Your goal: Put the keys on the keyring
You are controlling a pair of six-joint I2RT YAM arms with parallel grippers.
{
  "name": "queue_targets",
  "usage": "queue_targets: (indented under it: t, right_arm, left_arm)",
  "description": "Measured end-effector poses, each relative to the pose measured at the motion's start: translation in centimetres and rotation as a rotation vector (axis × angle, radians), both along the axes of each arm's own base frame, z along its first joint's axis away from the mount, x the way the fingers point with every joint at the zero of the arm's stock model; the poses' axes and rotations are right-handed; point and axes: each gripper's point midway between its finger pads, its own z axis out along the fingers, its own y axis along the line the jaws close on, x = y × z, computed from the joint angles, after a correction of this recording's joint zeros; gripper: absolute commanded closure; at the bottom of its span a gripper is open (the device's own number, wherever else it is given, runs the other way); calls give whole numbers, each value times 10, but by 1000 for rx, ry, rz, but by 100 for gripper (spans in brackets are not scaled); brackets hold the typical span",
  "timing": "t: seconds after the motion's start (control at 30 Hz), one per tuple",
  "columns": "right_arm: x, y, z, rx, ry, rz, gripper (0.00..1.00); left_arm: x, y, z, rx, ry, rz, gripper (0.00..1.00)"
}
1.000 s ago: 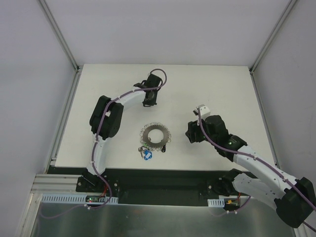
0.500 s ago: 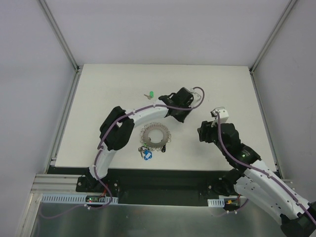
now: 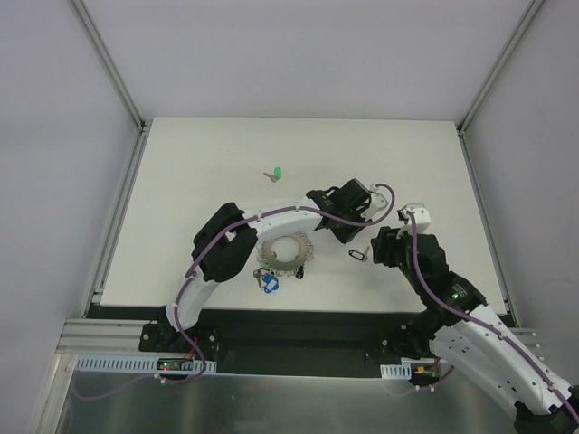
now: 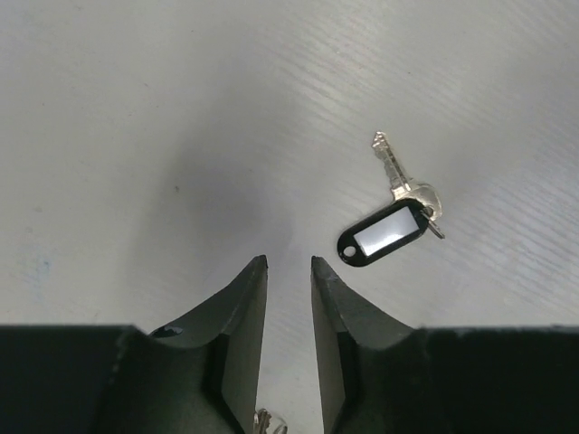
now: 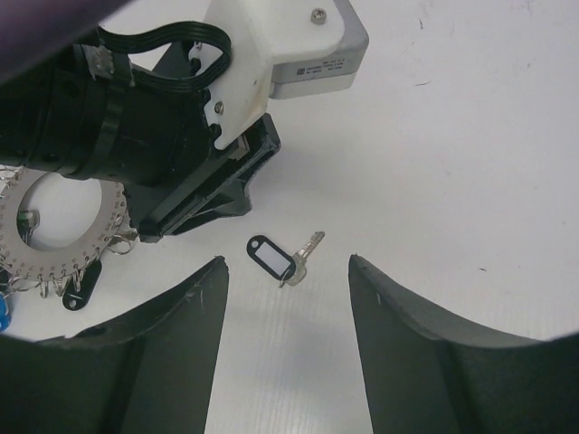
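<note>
The black-tagged key [image 4: 389,231] lies loose on the table [image 3: 199,181] right of centre overhead, just right of the keyring [image 3: 287,248], not yet threaded. My left gripper [image 4: 289,262] stands narrowly parted and empty just short of it. My right gripper [image 5: 288,260] hangs wide and empty, framing the key, apparently placed to pick it up.

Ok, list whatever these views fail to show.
Keyring: top view, left arm covers its far rim; right wrist view, frame edge and left gripper cut it.
Green key: top view, too small for detail.
Keys by its near rim: top view, too small to count.
</note>
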Motion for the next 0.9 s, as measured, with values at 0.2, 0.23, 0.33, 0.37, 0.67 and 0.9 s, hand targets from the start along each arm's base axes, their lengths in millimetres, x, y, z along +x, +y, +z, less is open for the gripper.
queue_targets:
  t: [0.2, 0.23, 0.33, 0.37, 0.67, 0.9]
  right_arm:
    - [-2, 4, -3, -13, 13, 38, 41]
    - [-3, 7, -5, -18, 18, 56, 41]
    - [-5, 17, -11, -29, 45, 123, 41]
    - [-6, 22, -13, -32, 55, 149, 43]
    - [-10, 80, -58, -47, 229, 449, 50]
    - [0, 122, -78, -24, 291, 615, 60]
  left_arm:
    - [8, 19, 1, 28, -21, 58, 52]
    - [8, 25, 4, 26, -20, 74, 44]
    - [21, 53, 28, -3, -34, 164, 35]
    - [28, 66, 40, -20, -43, 205, 27]
    - [69, 212, 157, -237, -208, 638, 1]
    - [32, 279, 198, -340, -324, 763, 1]
